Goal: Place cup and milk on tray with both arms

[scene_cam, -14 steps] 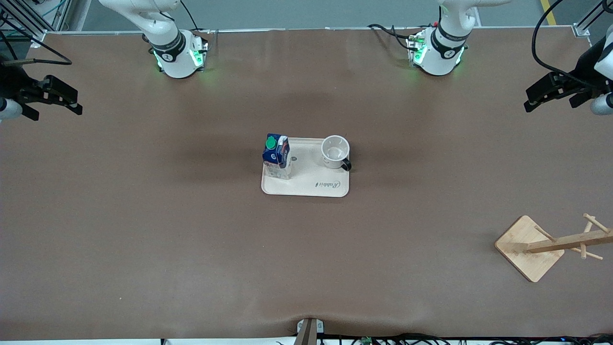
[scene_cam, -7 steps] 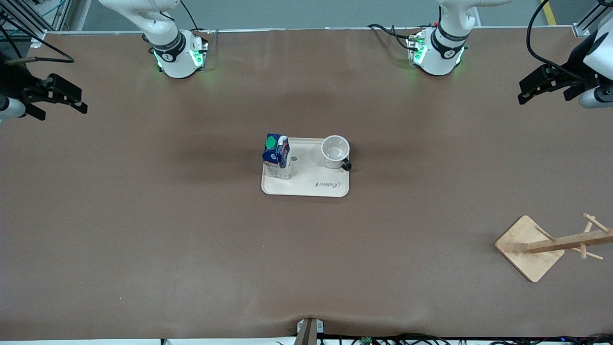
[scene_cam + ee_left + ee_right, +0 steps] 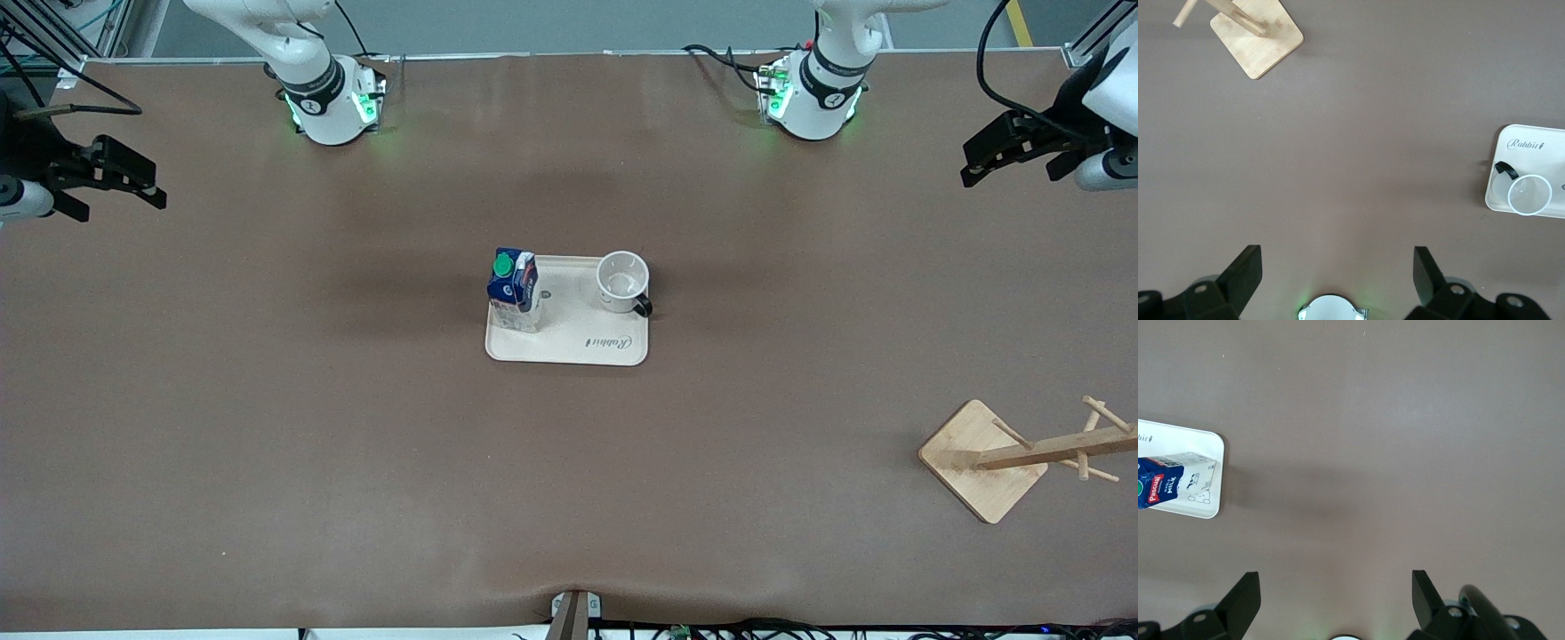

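- Wooden rack (image 3: 1005, 458): standing nearest the front camera, toward the left arm's end of the table, well apart from both grippers; not part of the task.
- Tray (image 3: 569, 348): cream, mid-table, long axis running between the two arms' ends; well apart from either gripper, roughly midway between them.
- Milk carton (image 3: 515, 289): upright on the tray, at the end toward the right arm.
- Cup (image 3: 623, 283): upright on the tray, at the end toward the left arm, handle diagonally toward the front camera and that end.
- Right gripper (image 3: 133, 182): fingers spread wide, empty, over bare table at its own end.
- Left gripper (image 3: 987, 160): fingers spread wide, empty, over bare table at its own end.
- Judgement: placement appears complete; neither arm is nearer the tray.
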